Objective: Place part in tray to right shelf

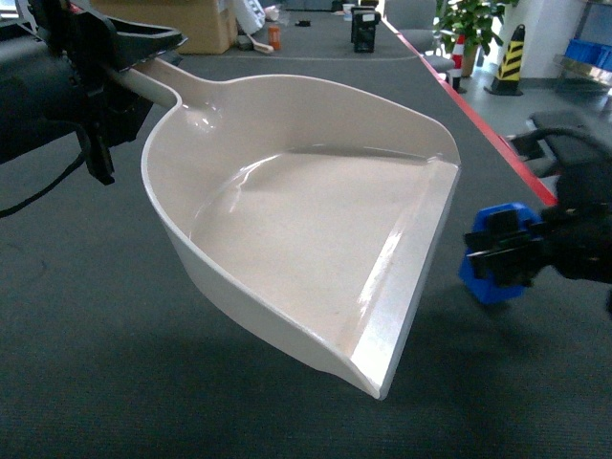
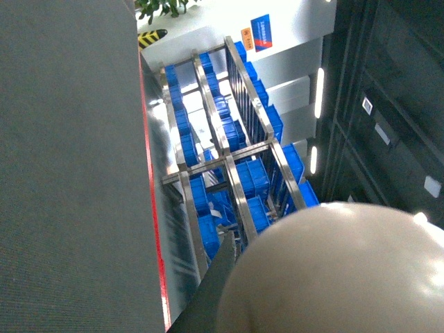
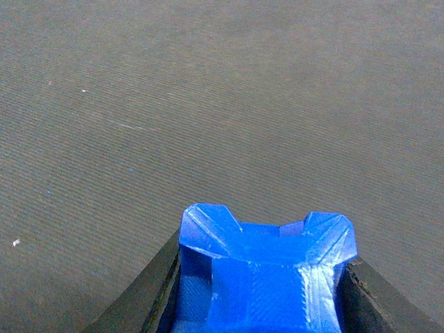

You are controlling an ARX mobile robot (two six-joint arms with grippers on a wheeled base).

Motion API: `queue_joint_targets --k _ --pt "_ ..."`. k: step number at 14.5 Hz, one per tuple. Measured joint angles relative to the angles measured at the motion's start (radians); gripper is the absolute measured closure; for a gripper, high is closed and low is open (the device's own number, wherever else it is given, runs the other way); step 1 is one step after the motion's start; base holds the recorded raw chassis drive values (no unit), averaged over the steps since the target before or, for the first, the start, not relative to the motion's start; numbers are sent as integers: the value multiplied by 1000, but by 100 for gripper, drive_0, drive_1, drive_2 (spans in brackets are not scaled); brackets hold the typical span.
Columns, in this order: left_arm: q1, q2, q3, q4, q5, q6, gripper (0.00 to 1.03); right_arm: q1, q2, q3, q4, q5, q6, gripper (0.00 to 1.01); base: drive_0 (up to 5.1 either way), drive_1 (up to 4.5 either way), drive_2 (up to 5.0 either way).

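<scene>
The beige tray point(image 1: 306, 229) hangs tilted above the grey table top, its flat lip toward the front right. My left gripper point(image 1: 113, 84) is shut on its long handle point(image 1: 158, 84) at the upper left. In the left wrist view the tray's rounded back point(image 2: 347, 277) fills the lower right, beside one dark finger point(image 2: 222, 281). The small bright-blue part point(image 1: 492, 251) is just right of the tray's lip and outside it, with my right gripper point(image 1: 488, 253) closing on it. The right wrist view shows the part point(image 3: 260, 270) between both black fingers point(image 3: 149, 302), above bare mat.
The grey table top point(image 1: 115, 363) ends at a red edge point(image 1: 497, 134) on the right. Beyond that edge stands the right shelf point(image 2: 232, 163), a silver steel rack holding blue crates point(image 2: 253, 184). Far back are a cardboard box point(image 1: 191, 24), a plant point(image 1: 469, 24) and a striped bollard point(image 1: 509, 59).
</scene>
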Motion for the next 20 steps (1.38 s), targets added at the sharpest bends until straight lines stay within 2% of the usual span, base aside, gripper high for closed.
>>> queue_joint_targets --k 1,3,4,5,7,9,11,12,15,17,18,19,20 --pt "0 0 0 0 0 -1 91 -33 -116 -84 -23 -11 0 55 0 0 0" --pt "0 0 0 0 -1 -1 91 -68 -299 -171 -76 -37 -1 55 0 0 0" --pt "0 0 0 0 0 -2 91 -76 -438 -196 -121 -71 5 55 0 0 0" --pt "0 0 0 0 0 -2 91 -59 -561 -192 -122 -107 31 55 0 0 0" --pt "0 0 0 0 0 -2 91 28 -669 -146 -58 -142 114 55 0 0 0" --pt "0 0 0 2 0 -2 91 159 -596 -66 8 -146 253 55 0 0 0" --pt "0 0 0 2 0 -2 91 212 -531 -39 -8 -137 315 55 0 0 0" --pt "0 0 0 1 0 -2 91 223 -518 -35 -8 -133 321 55 0 0 0" --pt "0 0 0 1 0 -2 91 269 -444 -13 -21 -116 380 55 0 0 0" --pt "0 0 0 1 0 -2 91 293 -401 7 -50 -105 400 55 0 0 0" --pt "0 0 0 1 0 -2 91 333 -327 42 -74 -72 427 55 0 0 0" --pt "0 0 0 2 0 -2 91 356 -282 75 -97 -58 438 55 0 0 0" --pt "0 0 0 1 0 -2 91 372 -249 102 -85 -55 459 48 0 0 0"
